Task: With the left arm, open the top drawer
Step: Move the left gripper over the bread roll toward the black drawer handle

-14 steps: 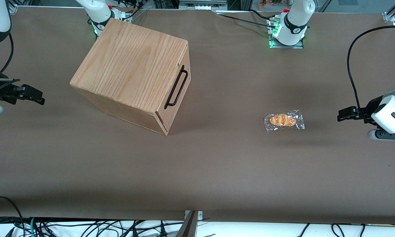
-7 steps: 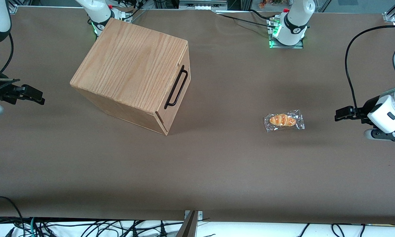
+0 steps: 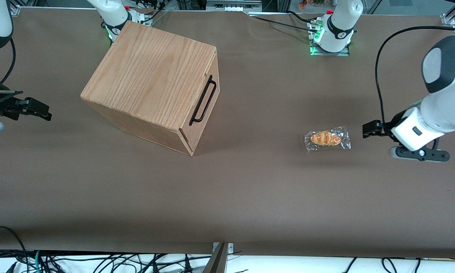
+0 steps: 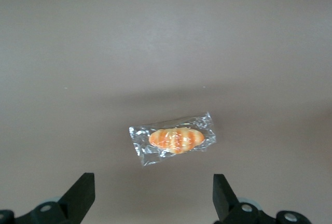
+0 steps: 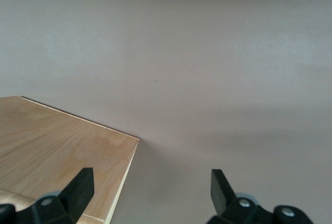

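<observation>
The oak-grain cabinet (image 3: 151, 76) stands toward the parked arm's end of the table. Its top drawer (image 3: 207, 113) is shut, with the thin black bar handle (image 3: 203, 100) on its front, facing the working arm's end. The left arm (image 3: 436, 102) hangs over the working arm's end of the table. Its black gripper (image 3: 367, 129) is open and empty, high above the table beside the wrapped bread roll (image 3: 327, 138) and far from the handle. In the left wrist view the open gripper (image 4: 153, 200) looks down on the roll (image 4: 175, 139).
The brown table (image 3: 250, 189) lies between the roll and the cabinet front. The arm bases (image 3: 335, 34) stand at the table edge farthest from the front camera. The right wrist view shows a corner of the cabinet top (image 5: 57, 146).
The left arm has swung in from the table's end toward the bread roll and the cabinet. Its gripper now hangs high above and beside the roll. Cabinet and roll have not moved.
</observation>
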You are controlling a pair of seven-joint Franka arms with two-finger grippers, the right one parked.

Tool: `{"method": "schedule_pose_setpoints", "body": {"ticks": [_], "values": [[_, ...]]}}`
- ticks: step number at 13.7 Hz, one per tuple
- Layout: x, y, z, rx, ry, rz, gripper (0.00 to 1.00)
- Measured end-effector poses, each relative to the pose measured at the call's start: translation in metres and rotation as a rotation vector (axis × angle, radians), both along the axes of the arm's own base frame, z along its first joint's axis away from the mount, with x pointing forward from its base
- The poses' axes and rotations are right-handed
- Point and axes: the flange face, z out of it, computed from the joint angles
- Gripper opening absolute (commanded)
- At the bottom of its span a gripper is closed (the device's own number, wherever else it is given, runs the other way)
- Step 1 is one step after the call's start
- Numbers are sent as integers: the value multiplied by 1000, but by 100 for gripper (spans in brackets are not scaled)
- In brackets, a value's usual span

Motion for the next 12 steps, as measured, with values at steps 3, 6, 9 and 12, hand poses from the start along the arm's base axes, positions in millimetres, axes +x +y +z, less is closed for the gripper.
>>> {"method": "schedule_pose_setpoints", "body": {"ticks": [3, 6, 9, 12], "values": [[-3, -25, 0, -47, 5, -5, 100], [-7, -50, 1, -53, 9, -8, 100], [-17, -96, 1, -46, 14, -1, 100], [-30, -139, 0, -36, 19, 28, 100]]}}
